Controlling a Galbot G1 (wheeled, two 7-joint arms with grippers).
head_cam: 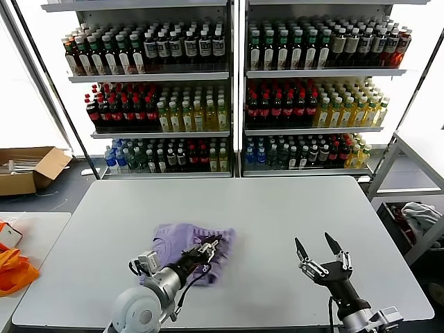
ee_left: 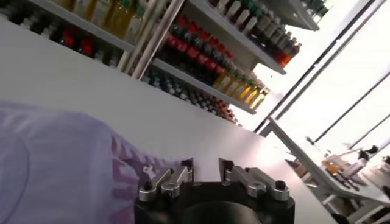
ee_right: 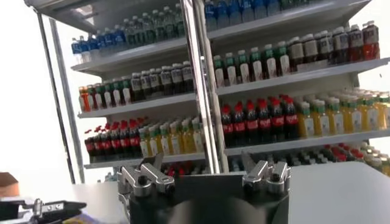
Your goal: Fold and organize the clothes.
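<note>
On the near-left part of the white table sits the lavender T-shirt, bunched into a rough folded bundle rather than lying flat, with a bit of the dark purple print showing along its near edge. It's well inside the tabletop, closer to the robot's side than to the shelves.

The left gripper is right above the shirt's right-hand part, fingers held clear of the fabric. From the head view I honestly can't tell if it's pinching cloth or already let go. In the left wrist view the shirt fills the space beside the gripper, and the finger bases stand a little apart, as do the tips, with no cloth between them.

The right gripper hovers over bare table well to the right of the shirt, fingers spread wide into a V, nothing between them.

Further out: the drink shelves behind the table, packed with bottles in rows. A cardboard box sits on the floor off to the left, and some orange fabric lies on a separate side table at the left edge.
</note>
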